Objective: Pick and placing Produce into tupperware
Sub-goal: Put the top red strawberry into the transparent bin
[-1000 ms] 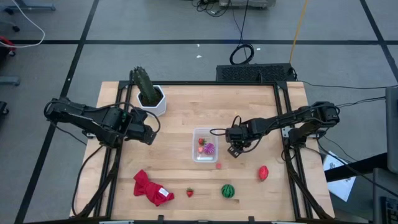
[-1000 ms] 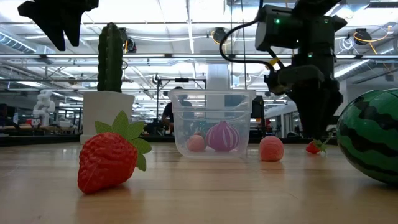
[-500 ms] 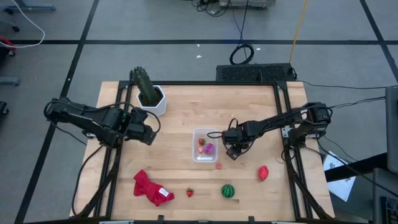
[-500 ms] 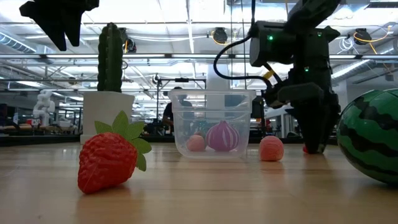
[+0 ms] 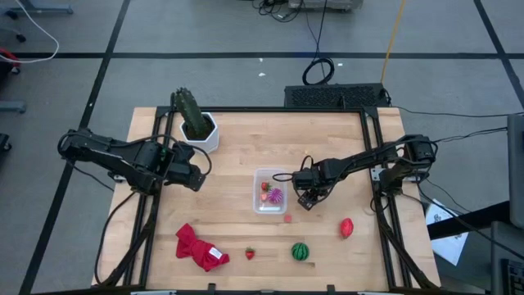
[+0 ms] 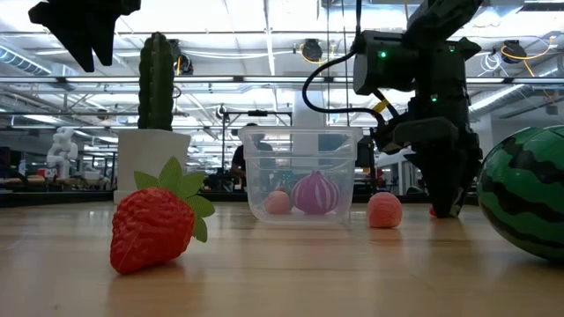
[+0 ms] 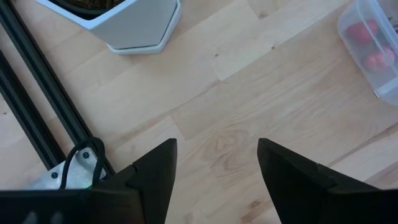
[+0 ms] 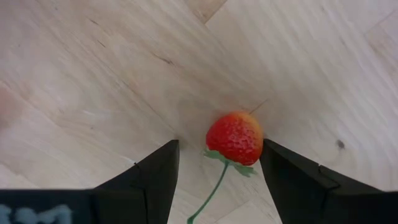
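The clear tupperware point(image 5: 260, 202) point(image 6: 300, 150) sits mid-table with the purple striped ball point(image 6: 315, 193) and small red pieces inside. My right gripper point(image 5: 306, 200) point(image 8: 219, 144) is just right of it, open and lowered to the table. Its fingers stand on either side of a tiny strawberry point(image 8: 234, 137) that lies on the wood; I cannot tell whether they touch it. More produce rests on the table: a pinkish-red ball point(image 5: 287, 218), a red piece point(image 5: 347, 227), the watermelon ball point(image 5: 301, 251) and a strawberry point(image 5: 250, 253). My left gripper point(image 5: 194, 177) point(image 7: 217, 144) waits open, left of the tub.
A cactus in a white hexagonal pot point(image 5: 199, 128) stands at the far left of the table. A crumpled red cloth point(image 5: 199, 248) lies near the front edge. Black frame rails point(image 5: 378, 176) run along both sides. Bare wood lies between the pot and the tub.
My right gripper has moved down to the table and a little toward the tub, so its open fingers now straddle the tiny strawberry, which has stayed where it was. It has been still for the last half second.
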